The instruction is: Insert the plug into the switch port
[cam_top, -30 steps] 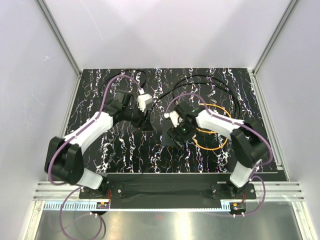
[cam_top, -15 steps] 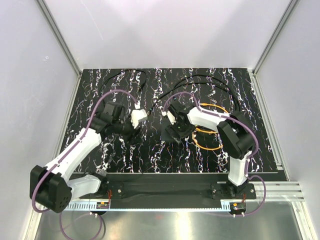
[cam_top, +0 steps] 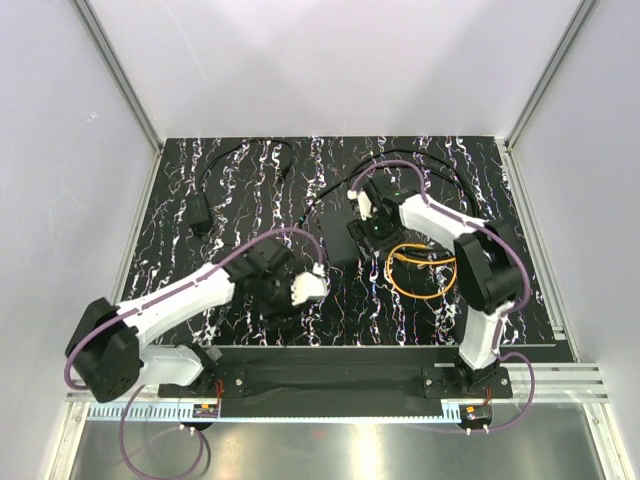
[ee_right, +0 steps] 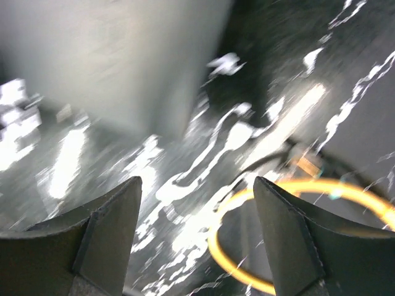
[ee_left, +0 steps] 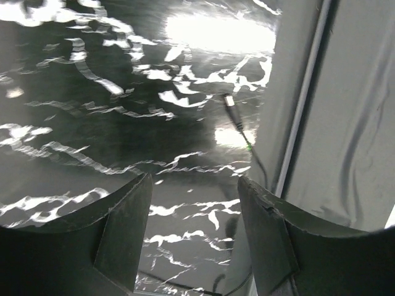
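Table (cam_top: 250, 190), glossy black marbled with white veins, now carries the flat matte switch box (cam_top: 337, 235) farther back than 1 second ago. My left arm has swung toward the table's front edge, left fingers (ee_left: 123, 228) spread and empty; right fingers (ee_right: 111, 228) gape empty beside the box. Orange cable (cam_top: 421, 297) coils nearby, plug (ee_right: 305, 164) loose: insertion still pending.

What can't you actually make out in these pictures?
Switch port: top view, too small on the black box's dark edge.
Plug: right wrist view, motion blur smears the orange cable's end.
Small black object, far left: top view, too small to identify.
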Controlling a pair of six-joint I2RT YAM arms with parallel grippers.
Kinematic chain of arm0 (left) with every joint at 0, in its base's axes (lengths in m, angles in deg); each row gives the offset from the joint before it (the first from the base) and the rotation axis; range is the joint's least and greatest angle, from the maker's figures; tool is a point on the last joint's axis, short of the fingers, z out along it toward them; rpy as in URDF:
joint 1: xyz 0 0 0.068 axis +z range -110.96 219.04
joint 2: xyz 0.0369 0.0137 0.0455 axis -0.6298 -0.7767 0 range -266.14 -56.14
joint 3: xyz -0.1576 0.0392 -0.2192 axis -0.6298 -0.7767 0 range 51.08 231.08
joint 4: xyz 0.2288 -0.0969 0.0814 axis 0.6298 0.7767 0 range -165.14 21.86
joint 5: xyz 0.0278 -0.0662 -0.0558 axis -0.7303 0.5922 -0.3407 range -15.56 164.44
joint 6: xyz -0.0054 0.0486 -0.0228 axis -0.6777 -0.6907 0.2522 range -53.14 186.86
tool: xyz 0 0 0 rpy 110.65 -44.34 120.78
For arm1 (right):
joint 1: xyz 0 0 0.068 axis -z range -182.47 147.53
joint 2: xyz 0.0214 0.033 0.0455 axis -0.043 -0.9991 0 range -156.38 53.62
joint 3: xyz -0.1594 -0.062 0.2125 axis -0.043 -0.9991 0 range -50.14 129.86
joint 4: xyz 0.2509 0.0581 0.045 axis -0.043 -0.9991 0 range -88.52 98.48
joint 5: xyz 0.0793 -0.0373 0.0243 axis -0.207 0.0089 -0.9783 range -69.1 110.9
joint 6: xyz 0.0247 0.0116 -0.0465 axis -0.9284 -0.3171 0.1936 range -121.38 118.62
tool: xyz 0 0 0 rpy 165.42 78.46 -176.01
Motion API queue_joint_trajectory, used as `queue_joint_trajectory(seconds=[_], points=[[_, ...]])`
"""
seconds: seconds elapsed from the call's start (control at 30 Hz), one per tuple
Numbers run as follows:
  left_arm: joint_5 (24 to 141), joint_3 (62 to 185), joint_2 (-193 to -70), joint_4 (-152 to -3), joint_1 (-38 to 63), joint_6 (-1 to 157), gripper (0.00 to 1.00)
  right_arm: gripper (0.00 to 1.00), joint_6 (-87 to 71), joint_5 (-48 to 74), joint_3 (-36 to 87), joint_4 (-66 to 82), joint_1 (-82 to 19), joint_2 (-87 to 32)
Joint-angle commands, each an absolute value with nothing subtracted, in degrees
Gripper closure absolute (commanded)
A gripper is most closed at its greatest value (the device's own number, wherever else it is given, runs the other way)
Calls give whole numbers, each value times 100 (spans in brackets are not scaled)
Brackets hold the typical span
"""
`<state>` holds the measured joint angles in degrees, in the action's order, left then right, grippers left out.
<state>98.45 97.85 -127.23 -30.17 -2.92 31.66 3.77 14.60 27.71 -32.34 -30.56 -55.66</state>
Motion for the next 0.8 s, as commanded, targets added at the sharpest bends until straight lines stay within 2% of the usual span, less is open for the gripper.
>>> queue_joint_trajectory(seconds=[0.0,0.13,0.5,0.63,0.77], points=[[9501,9697,-12944,-3233,-780,3555,37,20,180,720,2686,-3397,-3086,-4668],[8957,9582,-13207,-3585,-1439,3864,37,20,-6,141,2624,-3555,-2761,-4088],[8692,9837,-14174,-4200,-1923,4453,42,21,-392,-686,2572,-3740,-1786,-3454],[8543,9889,-14455,-4315,-1993,4559,48,21,-481,-1003,2554,-3766,-1548,-3340],[8323,10039,-14737,-4315,-2003,4699,68,21,-498,-1039,2519,-3749,-1442,-3313]])
